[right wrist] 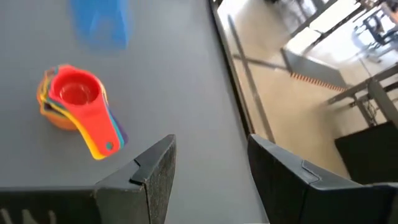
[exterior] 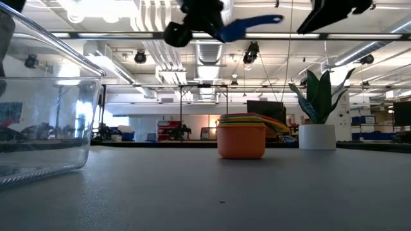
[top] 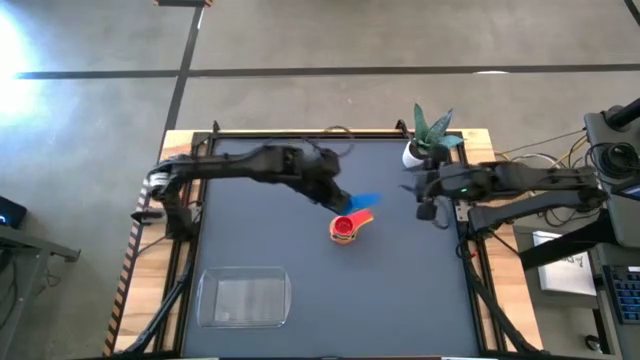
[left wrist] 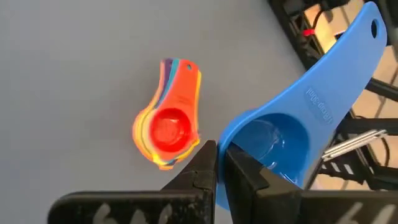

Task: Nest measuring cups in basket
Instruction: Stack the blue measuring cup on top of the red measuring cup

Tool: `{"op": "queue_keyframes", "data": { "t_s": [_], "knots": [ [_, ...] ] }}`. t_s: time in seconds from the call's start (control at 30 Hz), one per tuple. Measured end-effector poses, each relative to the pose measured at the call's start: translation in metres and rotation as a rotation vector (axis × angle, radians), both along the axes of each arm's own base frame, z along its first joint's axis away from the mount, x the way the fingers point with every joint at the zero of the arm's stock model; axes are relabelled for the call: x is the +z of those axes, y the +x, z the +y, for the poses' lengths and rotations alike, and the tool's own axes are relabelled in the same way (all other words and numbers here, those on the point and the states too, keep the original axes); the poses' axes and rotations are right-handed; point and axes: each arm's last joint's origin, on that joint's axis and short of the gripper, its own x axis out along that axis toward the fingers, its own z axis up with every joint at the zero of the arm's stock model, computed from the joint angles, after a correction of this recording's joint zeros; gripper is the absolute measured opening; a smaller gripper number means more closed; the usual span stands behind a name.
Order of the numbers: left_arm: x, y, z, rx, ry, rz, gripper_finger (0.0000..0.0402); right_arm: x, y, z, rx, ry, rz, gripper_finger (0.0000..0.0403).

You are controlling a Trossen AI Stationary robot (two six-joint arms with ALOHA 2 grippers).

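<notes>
Desk [top: 400, 290] dark; left tool [top: 338, 200] pinched blue cup [left wrist: 292, 134] aloft, handle embossing unreadable. Nested stack [top: 346, 227] sat at its 5 o'clock. Right tool [top: 420, 187] spread.

Your left arm reaches across to mid-table, left gripper [top: 343, 199] raised off the surface, fingers [left wrist: 198, 171] pinched on the blue cup [left wrist: 292, 127] rim. Your right arm waits near the right edge, right gripper [right wrist: 208, 165] with fingers spread, holding nothing.
</notes>
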Motion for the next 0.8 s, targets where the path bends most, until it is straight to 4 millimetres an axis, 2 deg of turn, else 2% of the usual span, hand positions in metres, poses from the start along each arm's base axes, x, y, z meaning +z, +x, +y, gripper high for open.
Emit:
{"op": "queue_keyframes", "data": {
  "t_s": [0.2, 0.4, 0.63, 0.8],
  "knots": [
    [-0.026, 0.043, -0.009, 0.010, -0.014, 0.110, 0.0000, 0.013, -0.028, -0.001, 0.000, 0.018, -0.109, 0.0187],
    [-0.052, 0.070, -0.008, 0.023, -0.037, 0.241, 0.0000, 0.020, -0.063, -0.002, 0.009, 0.057, -0.211, 0.0187],
    [-0.074, 0.081, -0.010, -0.002, -0.055, 0.382, 0.0000, 0.011, -0.072, -0.002, 0.005, 0.077, -0.224, 0.0187],
    [-0.072, 0.080, -0.012, 0.007, -0.009, 0.384, 0.0000, 0.007, -0.072, -0.002, 0.007, 0.073, -0.205, 0.0187]
  ]
}}
